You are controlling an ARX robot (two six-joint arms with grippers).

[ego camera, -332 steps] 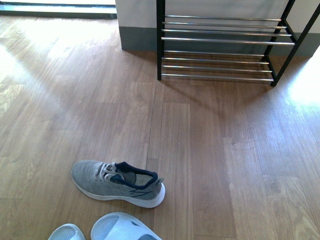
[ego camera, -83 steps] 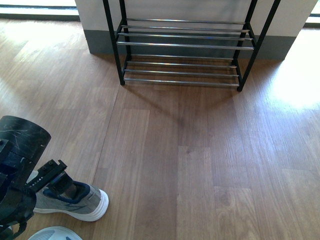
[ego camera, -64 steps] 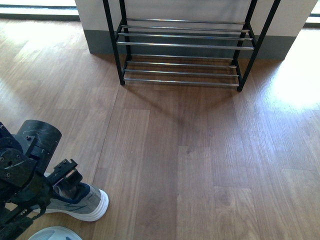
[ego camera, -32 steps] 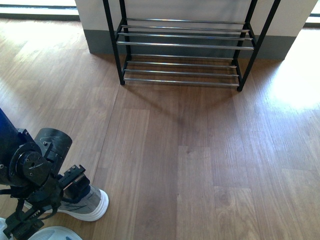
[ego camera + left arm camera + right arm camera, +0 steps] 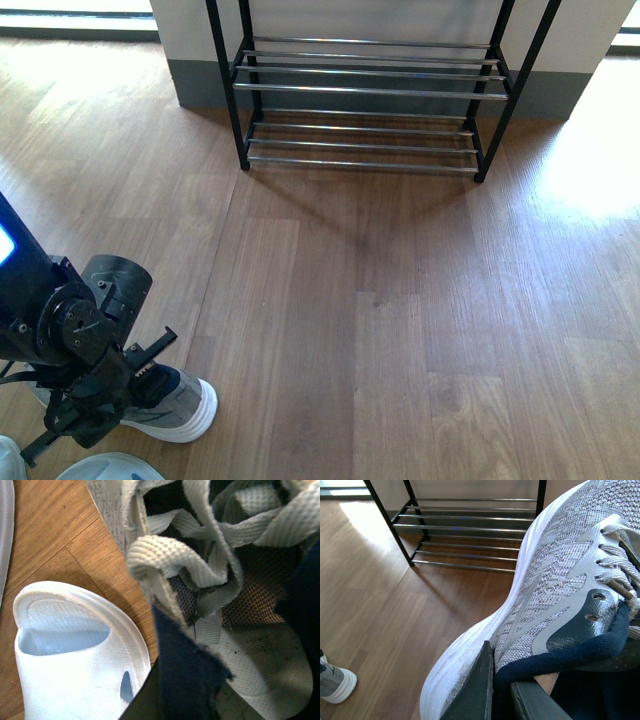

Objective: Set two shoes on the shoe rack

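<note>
Item: second grey sneaker [image 5: 180, 400], lying on the floor [image 5: 400, 300] near the robot's left side, well apart from the shoe rack [image 5: 365, 90]. Step in hand: pick-up of this shoe, judged about to be completed. The left gripper [image 5: 145, 368] is lowered at its navy collar; one finger appears set inside the opening beside the laces, and the jaws are closing on the collar. Item: first grey sneaker [image 5: 555, 580], carried clear of the floor, its navy collar pinched between the closed fingers of the right gripper [image 5: 502, 695], the rack ahead of it. Next move, as judged: a firm clamp is called for, then a lift and carry to the chrome bars. Item: pale blue slide [image 5: 70, 660], just beside the floor sneaker. Setting: wood-plank floor, sunlit patches, white wall [image 5: 190, 20] with grey skirting behind the rack.
</note>
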